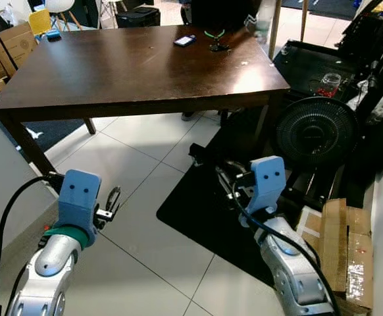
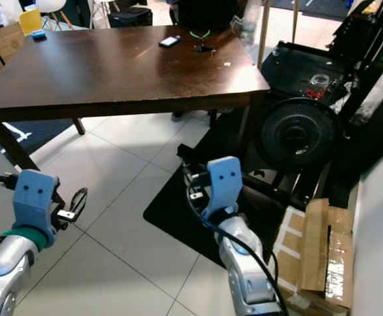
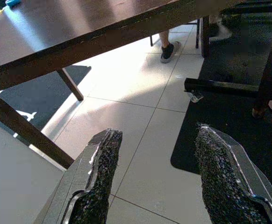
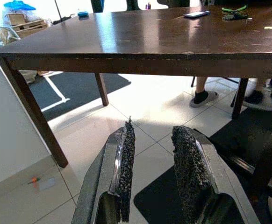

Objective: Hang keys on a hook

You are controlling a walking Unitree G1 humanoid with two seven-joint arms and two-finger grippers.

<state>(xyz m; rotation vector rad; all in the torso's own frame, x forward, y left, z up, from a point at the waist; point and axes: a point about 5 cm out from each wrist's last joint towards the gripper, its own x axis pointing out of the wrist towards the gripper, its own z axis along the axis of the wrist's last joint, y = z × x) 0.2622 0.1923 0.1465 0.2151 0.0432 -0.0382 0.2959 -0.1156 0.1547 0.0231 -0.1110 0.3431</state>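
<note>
A bunch of keys on a green lanyard (image 1: 216, 41) lies on the far side of the dark wooden table (image 1: 112, 72), beside a phone (image 1: 184, 41). The keys (image 4: 234, 13) also appear in the right wrist view, far off on the tabletop. My left gripper (image 1: 111, 201) is held high over the tiled floor in front of the table, open wide and empty (image 3: 157, 132). My right gripper (image 1: 201, 157) is held over the black mat, higher than the table's edge. It is open with a narrower gap and holds nothing (image 4: 154, 127).
A black floor fan (image 1: 316, 131) and a dark rack stand to the right. Flattened cardboard (image 1: 339, 250) lies at the lower right. A grey wall (image 1: 7, 191) rises on the left. A person's feet (image 3: 168, 49) rest under the table. Boxes (image 1: 7, 46) sit at the far left.
</note>
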